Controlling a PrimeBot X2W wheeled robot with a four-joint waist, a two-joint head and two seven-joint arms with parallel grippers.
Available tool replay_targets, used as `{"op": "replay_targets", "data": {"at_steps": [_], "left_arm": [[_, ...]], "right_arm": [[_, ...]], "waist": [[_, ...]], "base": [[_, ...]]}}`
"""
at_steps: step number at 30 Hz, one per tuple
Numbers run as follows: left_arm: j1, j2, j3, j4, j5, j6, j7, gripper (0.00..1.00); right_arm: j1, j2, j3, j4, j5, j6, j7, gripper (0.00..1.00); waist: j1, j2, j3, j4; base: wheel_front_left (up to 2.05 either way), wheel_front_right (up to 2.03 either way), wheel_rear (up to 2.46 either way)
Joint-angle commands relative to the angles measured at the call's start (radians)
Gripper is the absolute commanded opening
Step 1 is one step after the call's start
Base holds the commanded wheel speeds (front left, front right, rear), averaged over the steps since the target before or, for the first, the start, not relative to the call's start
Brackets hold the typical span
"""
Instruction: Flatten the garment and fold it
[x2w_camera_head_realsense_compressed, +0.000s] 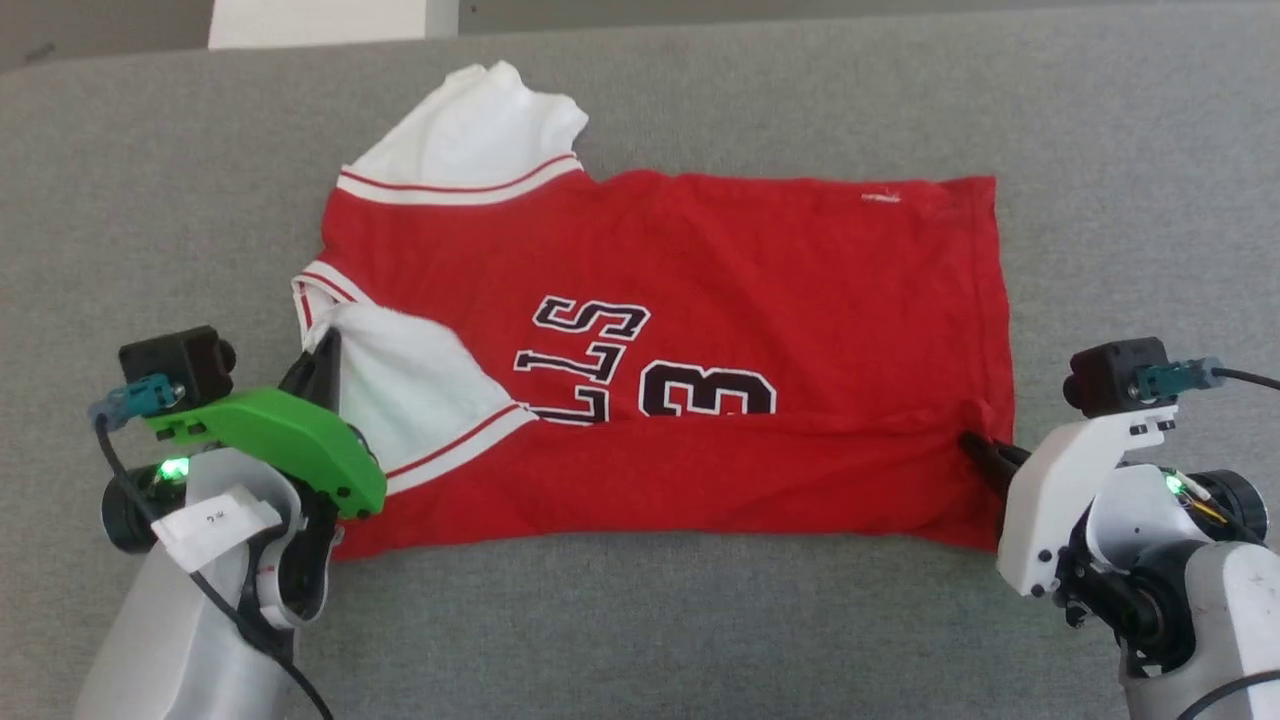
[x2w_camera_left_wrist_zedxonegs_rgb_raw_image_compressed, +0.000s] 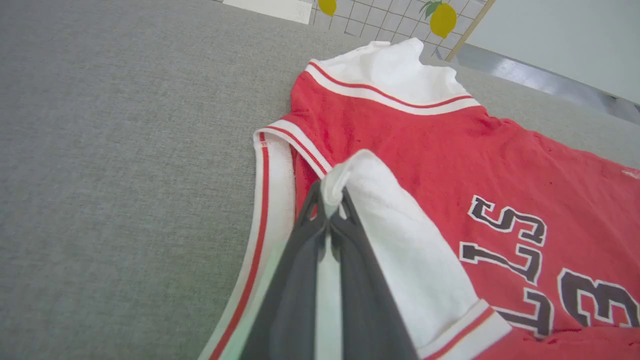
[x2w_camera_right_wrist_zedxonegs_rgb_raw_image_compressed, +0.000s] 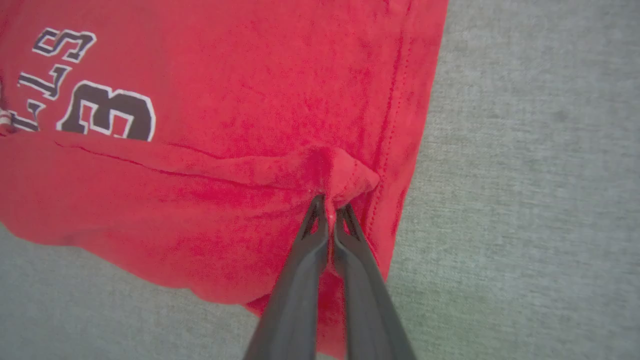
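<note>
The shirt (x2w_camera_head_realsense_compressed: 700, 250) is spread on the bench (x2w_camera_head_realsense_compressed: 150, 200). The sleeve (x2w_camera_head_realsense_compressed: 420, 380) is pinched by the left jaws, the hem (x2w_camera_right_wrist_zedxonegs_rgb_raw_image_compressed: 345, 175) by the right jaws; the near fold could be skewed by uneven pulling.

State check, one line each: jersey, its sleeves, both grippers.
garment: spread on the grey surface, near long edge folded over the bottom of the lettering.
near sleeve: turned onto the red body, tip pinched.
far sleeve: lying out on the surface, rumpled.
left gripper: shut on the near sleeve's tip.
right gripper: shut on the folded edge at the hem end.
</note>
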Motion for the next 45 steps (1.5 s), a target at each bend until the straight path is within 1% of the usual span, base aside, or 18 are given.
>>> {"op": "replay_targets", "data": {"at_steps": [1, 5, 8, 9, 10, 13, 14, 15, 17, 19, 21, 24, 28, 32, 34, 36, 41, 45], "left_arm": [[-0.028, -0.007, -0.002, 0.025, 0.012, -0.012, -0.017, 0.0], [-0.054, -0.02, -0.009, 0.094, 0.006, -0.03, -0.039, 0.0], [-0.067, -0.026, -0.004, 0.132, 0.001, -0.033, -0.054, 0.0], [-0.07, -0.028, -0.002, 0.141, -0.001, -0.033, -0.059, 0.53], [-0.074, -0.028, 0.001, 0.148, -0.001, -0.033, -0.065, 1.0], [-0.08, -0.028, 0.014, 0.152, 0.002, -0.026, -0.095, 1.0], [-0.072, -0.026, 0.029, 0.136, 0.005, -0.019, -0.131, 1.0], [-0.065, -0.023, 0.032, 0.13, 0.007, -0.016, -0.139, 1.0], [-0.039, -0.013, 0.04, 0.111, 0.012, -0.003, -0.143, 1.0], [-0.002, 0.004, 0.035, 0.084, 0.027, 0.019, -0.121, 1.0], [0.044, 0.027, 0.02, 0.042, 0.043, 0.044, -0.073, 1.0], [0.119, 0.055, -0.007, -0.033, 0.041, 0.084, 0.054, 1.0], [0.195, 0.096, -0.032, -0.132, 0.023, 0.14, 0.239, 1.0], [0.229, 0.128, -0.044, -0.191, 0.005, 0.177, 0.364, 1.0], [0.231, 0.133, -0.045, -0.195, -0.004, 0.182, 0.392, 1.0], [0.229, 0.134, -0.049, -0.18, -0.017, 0.177, 0.41, 1.0], [0.215, 0.132, -0.06, -0.088, -0.042, 0.149, 0.432, 1.0], [0.211, 0.118, -0.06, -0.029, -0.065, 0.137, 0.435, 1.0]], "right_arm": [[-0.018, 0.008, 0.0, 0.009, -0.008, -0.001, 0.006, 0.0], [-0.025, 0.012, 0.003, 0.027, -0.011, -0.001, 0.02, 0.0], [-0.026, 0.014, 0.002, 0.034, -0.014, -0.001, 0.02, 0.0], [-0.026, 0.014, 0.003, 0.034, -0.014, -0.001, 0.017, 0.45], [-0.025, 0.016, 0.004, 0.035, -0.011, -0.001, 0.012, 1.0], [-0.021, 0.021, -0.005, 0.027, 0.002, -0.001, -0.013, 1.0], [-0.007, 0.03, -0.028, 0.008, 0.015, -0.001, -0.045, 1.0], [-0.001, 0.035, -0.038, 0.001, 0.02, -0.001, -0.054, 1.0], [0.016, 0.044, -0.058, -0.022, 0.028, -0.001, -0.072, 1.0], [0.039, 0.053, -0.083, -0.046, 0.036, -0.001, -0.087, 1.0], [0.067, 0.058, -0.105, -0.073, 0.032, -0.001, -0.096, 1.0], [0.111, 0.067, -0.136, -0.115, 0.03, -0.001, -0.094, 1.0], [0.148, 0.075, -0.161, -0.164, 0.026, -0.001, -0.078, 1.0], [0.162, 0.081, -0.17, -0.196, 0.026, -0.001, -0.065, 1.0], [0.165, 0.083, -0.171, -0.206, 0.027, -0.001, -0.063, 1.0], [0.165, 0.085, -0.172, -0.213, 0.027, -0.001, -0.062, 1.0], [0.16, 0.087, -0.164, -0.219, 0.029, -0.001, -0.064, 1.0], [0.158, 0.088, -0.157, -0.217, 0.026, -0.001, -0.066, 1.0]], "waist": [[0.0, -0.0001, 0.045, 0.001], [0.0, -0.0001, 0.057, 0.0], [0.0, -0.0001, 0.057, -0.001], [0.0, -0.0001, 0.054, -0.001], [0.0, -0.0001, 0.049, 0.0], [0.0, -0.0001, 0.031, 0.004], [0.0, -0.0001, 0.003, 0.013], [0.0, -0.0001, -0.009, 0.016], [0.0, -0.0001, -0.032, 0.02], [0.0, -0.0001, -0.061, 0.027], [0.0, -0.0001, -0.088, 0.033], [0.0, -0.0001, -0.118, 0.041], [0.0, -0.0001, -0.128, 0.041], [0.0, -0.0001, -0.119, 0.031], [0.0, -0.0001, -0.11, 0.025], [0.0, -0.0001, -0.101, 0.017], [0.0, -0.0001, -0.081, -0.004], [0.0, -0.0001, -0.071, -0.013]], "base": [[0.0, 0.0, 0.0], [0.0, 0.0, 0.0], [0.0, 0.0, 0.0], [0.0, 0.0, 0.0], [0.0, 0.0, 0.0], [0.0, 0.0, 0.0], [0.0, 0.0, 0.0], [0.0, 0.0, 0.0], [0.0, 0.0, 0.0], [0.0, 0.0, 0.0], [0.0, 0.0, 0.0], [0.0, 0.0, 0.0], [0.0, 0.0, 0.0], [0.0, 0.0, 0.0], [0.0, 0.0, 0.0], [0.0, 0.0, 0.0], [0.0, 0.0, 0.0], [0.0, 0.0, 0.0]]}}
